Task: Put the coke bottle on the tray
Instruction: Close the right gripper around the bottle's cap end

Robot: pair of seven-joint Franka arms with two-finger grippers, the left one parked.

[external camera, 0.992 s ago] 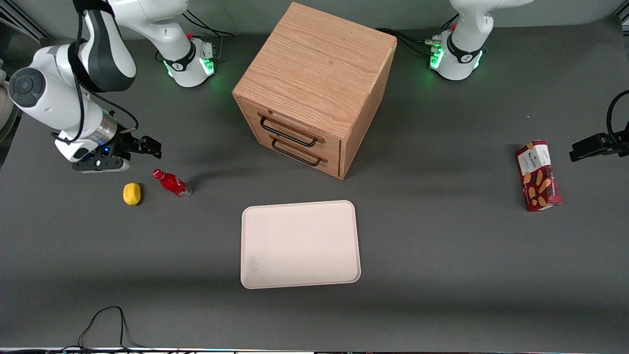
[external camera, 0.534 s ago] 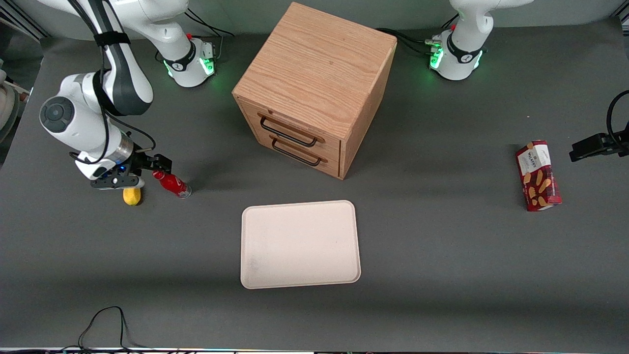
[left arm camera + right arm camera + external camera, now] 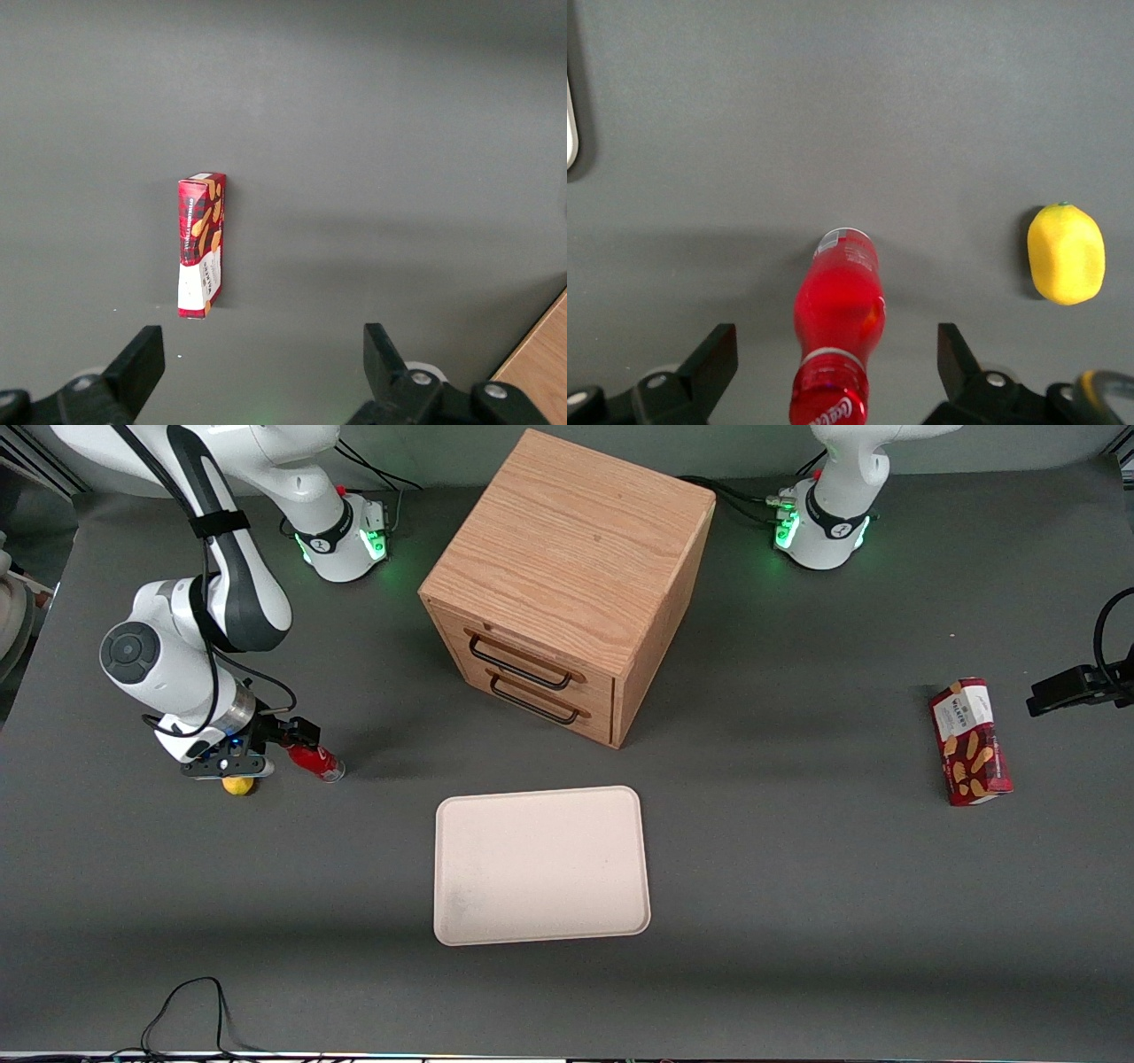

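The coke bottle point(image 3: 314, 760), small and red with a clear base, lies on the grey table toward the working arm's end. In the right wrist view the coke bottle point(image 3: 835, 332) lies lengthwise midway between the two fingers, which stand wide apart and do not touch it. My gripper point(image 3: 288, 739) is open, well above the bottle's cap end, hiding the cap in the front view. The cream-white tray point(image 3: 541, 864) lies flat nearer the front camera than the cabinet; a sliver of its rim point(image 3: 571, 133) shows in the right wrist view.
A yellow lemon-like ball point(image 3: 236, 784) lies beside the bottle, partly under the wrist, and shows in the right wrist view point(image 3: 1066, 254). A wooden drawer cabinet point(image 3: 567, 584) stands mid-table. A red snack box point(image 3: 969, 740) lies toward the parked arm's end and shows in the left wrist view point(image 3: 201, 243).
My gripper has come down and moved toward the bottle, from above and beside it to still well above its cap end. The bottle, ball and tray have not moved.
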